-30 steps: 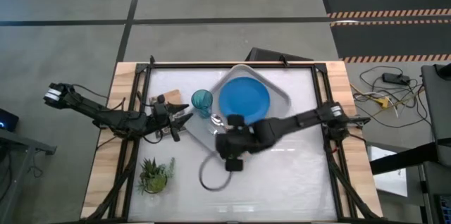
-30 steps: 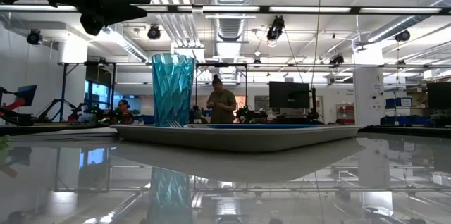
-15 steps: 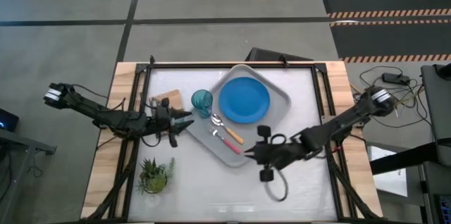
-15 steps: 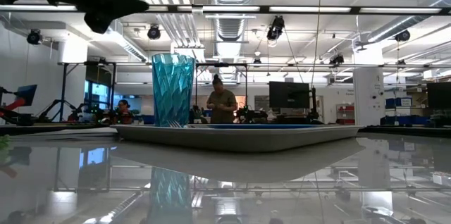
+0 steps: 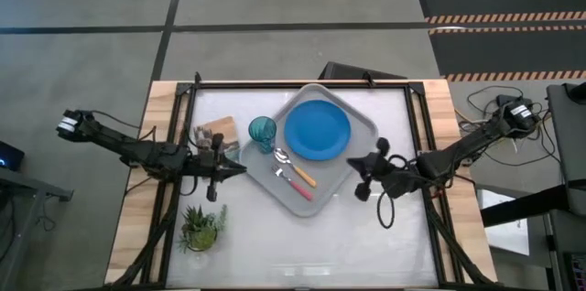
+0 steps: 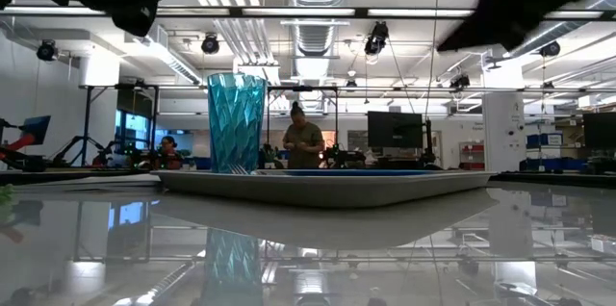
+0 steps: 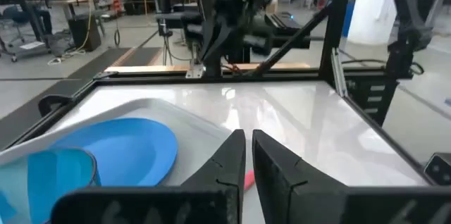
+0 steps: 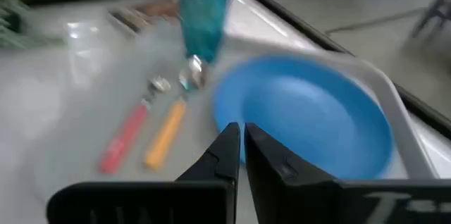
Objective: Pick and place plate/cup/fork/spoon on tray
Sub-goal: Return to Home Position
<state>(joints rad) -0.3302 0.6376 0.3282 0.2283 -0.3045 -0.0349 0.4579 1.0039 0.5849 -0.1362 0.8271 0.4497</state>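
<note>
The light grey tray (image 5: 362,149) lies turned on the table's middle. The blue plate (image 5: 318,131) lies flat in it. The orange-handled spoon (image 5: 305,177) and the pink-handled fork (image 5: 299,188) lie side by side on the tray's near left part. The teal cup (image 5: 262,131) stands upright at the tray's left rim; whether it stands on the tray or on the table I cannot tell. My left gripper (image 5: 236,170) is shut and empty, left of the tray. My right gripper (image 5: 360,179) is shut and empty above the tray's right corner.
A small potted plant (image 5: 201,227) stands at the near left. A wooden board (image 5: 218,130) with small items lies left of the cup. Black frame rails (image 5: 421,135) run along the table's edges. People stand in the room beyond the table (image 6: 305,142).
My right gripper has drawn back from over the tray's near left part toward the table's right edge, empty. The spoon and fork, which it covered a second ago, now show lying on the tray. My left gripper has shifted a little toward the near edge.
</note>
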